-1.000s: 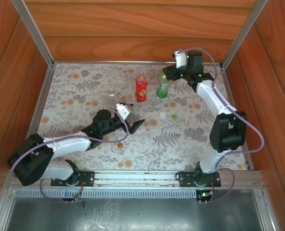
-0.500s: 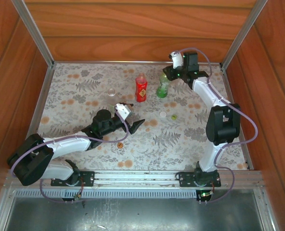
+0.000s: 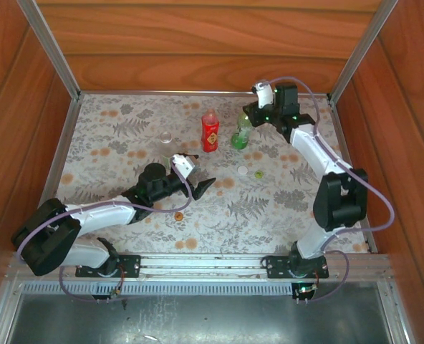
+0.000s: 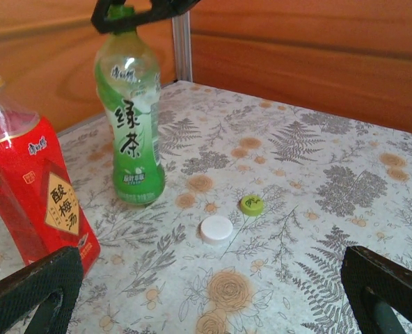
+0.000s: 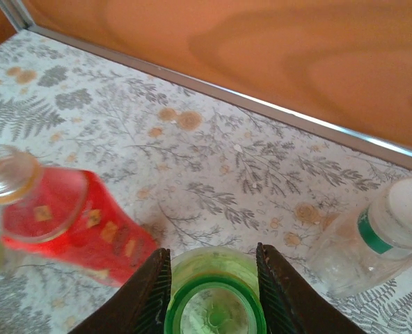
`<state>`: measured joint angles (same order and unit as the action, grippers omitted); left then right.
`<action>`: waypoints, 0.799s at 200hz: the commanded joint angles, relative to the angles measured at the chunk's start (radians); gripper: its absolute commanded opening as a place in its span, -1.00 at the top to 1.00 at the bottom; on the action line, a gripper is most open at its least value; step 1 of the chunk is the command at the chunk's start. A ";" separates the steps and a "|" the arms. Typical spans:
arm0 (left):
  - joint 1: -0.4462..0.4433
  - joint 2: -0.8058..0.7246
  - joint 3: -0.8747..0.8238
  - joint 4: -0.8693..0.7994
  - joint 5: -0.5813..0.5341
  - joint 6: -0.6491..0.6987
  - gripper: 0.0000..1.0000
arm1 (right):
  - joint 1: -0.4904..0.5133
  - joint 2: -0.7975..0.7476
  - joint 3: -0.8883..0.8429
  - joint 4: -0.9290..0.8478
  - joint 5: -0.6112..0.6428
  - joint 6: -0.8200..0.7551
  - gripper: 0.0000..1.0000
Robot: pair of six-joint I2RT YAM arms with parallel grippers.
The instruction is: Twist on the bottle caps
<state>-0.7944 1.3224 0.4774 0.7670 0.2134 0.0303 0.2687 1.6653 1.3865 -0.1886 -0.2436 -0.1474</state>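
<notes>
Clamping right gripper [image 5: 213, 292] fingers on the neck of the green bottle [image 4: 131, 132]; holding left gripper [image 4: 213, 285] fingers wide apart nearby. Seemingly early going: leaving it and the neighbouring red bottle [image 4: 39, 188] uncapped, with white cap [image 4: 216, 228] and yellow-green cap [image 4: 252, 204] loose beside it.

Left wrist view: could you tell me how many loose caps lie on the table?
2: a round white plastic cap near the green plastic bottle, a round yellow-green plastic cap just right of it. Others may be hidden.

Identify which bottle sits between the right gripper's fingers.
The green bottle: its open neck sits between the fingers of the right gripper. The red bottle beside it and the capped clear bottle on the other side are untouched.
</notes>
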 commanded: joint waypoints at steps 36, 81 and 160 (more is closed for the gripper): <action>-0.007 0.007 0.012 0.017 0.018 0.006 -1.00 | 0.081 -0.307 -0.199 -0.038 0.002 -0.035 0.47; -0.006 0.026 -0.009 0.049 0.109 0.044 -1.00 | 0.200 -0.534 -0.412 -0.066 -0.006 -0.035 0.47; -0.011 0.192 -0.038 0.349 0.216 0.025 -1.00 | 0.385 -0.540 -0.497 -0.068 -0.015 -0.059 0.44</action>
<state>-0.7952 1.4792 0.4362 0.9874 0.3576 0.0631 0.6239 1.1095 0.8890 -0.2562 -0.2375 -0.1825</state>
